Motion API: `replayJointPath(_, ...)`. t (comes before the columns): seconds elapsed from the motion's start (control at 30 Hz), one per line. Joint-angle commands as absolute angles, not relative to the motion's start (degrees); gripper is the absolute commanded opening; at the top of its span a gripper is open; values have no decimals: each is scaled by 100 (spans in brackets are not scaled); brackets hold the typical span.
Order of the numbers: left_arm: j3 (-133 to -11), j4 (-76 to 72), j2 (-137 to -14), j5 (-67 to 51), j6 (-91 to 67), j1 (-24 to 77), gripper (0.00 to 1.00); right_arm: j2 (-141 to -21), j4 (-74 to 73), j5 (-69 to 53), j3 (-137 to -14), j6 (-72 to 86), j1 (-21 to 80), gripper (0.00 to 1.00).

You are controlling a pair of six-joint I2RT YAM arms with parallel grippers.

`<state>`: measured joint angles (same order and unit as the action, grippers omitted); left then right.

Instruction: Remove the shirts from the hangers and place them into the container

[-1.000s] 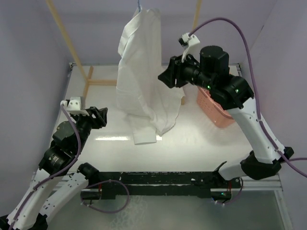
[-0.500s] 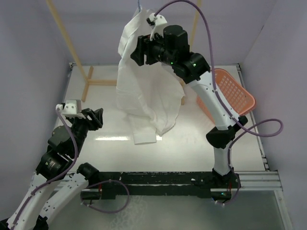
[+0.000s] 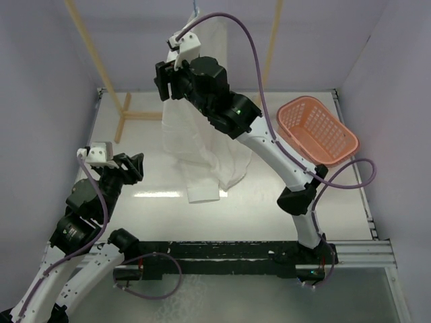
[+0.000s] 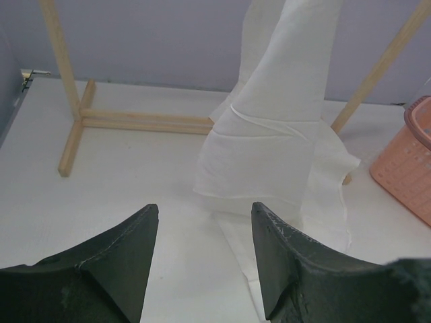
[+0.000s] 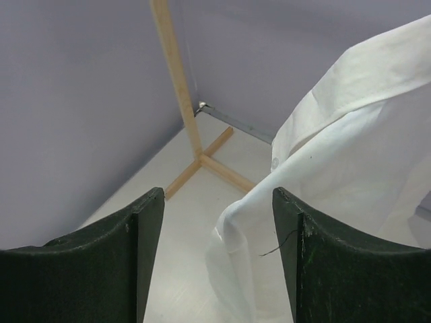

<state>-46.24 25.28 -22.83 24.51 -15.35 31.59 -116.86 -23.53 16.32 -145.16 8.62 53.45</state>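
Hanging from the light-blue wire hanger (image 3: 196,8) at the top of the wooden rack (image 3: 94,57), the white collared shirt (image 3: 202,141) drapes full length, w/ its hem and a cuff resting on the surface (image 3: 141,131). That probably explains the high reach. The cloth has to slip off at the shoulders, so the right arm is stretched up near the hanger rather than down at the hem.

The right end effector (image 3: 161,79) sits beside the shirt's upper part, on the edge away from the basket. Its fingers are spread wide w/ nothing pinched. In the right wrist view the shoulder and sleeve fill the right half, and some cloth shows in the gap btwn the fingers, but it lies beyond them. Can't tell if any finger touches fabric.

The left end effector (image 3: 135,165) is well above the surface, fingers apart and empty, aimed at the shirt's lower half. The shirt is ahead of it and well apart. It's likely parked there to catch or gather the hem once the top is free.

The orange-pink laundry basket (image 3: 316,129) stands at the far right, near the hem but not touching, w/ no cloth inside. The shirt isn't off the hanger yet.
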Motion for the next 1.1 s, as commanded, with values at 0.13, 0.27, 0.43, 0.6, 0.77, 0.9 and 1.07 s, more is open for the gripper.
replayJointPath(0.13,-4643,2380,-2264,2496,-1441,3119,61,-12155,-1649,3684,-15230,-15,5607,67)
replayJointPath(0.27,-4647,2393,-2247,2496,-1446,3112,61,-12281,-1392,3787,-15118,-197,5601,67)
replayJointPath(0.43,-4647,2418,-2218,2520,-1459,3111,61,-12361,-1677,3971,-15157,113,5441,67)
replayJointPath(0.6,-4640,2417,-2208,2514,-1463,3111,61,-11791,-1790,3772,-14290,606,5086,65)
replayJointPath(0.77,-4646,2420,-2224,2505,-1461,3102,61,-11059,-1522,3381,-13142,966,4699,58)
replayJointPath(0.9,-4649,2426,-2219,2505,-1469,3103,61,-10567,-1229,3040,-12536,1204,4335,55)
replayJointPath(1.07,-4649,2431,-2241,2496,-1468,3093,61,-10409,-1252,2532,-12437,1441,3956,44)
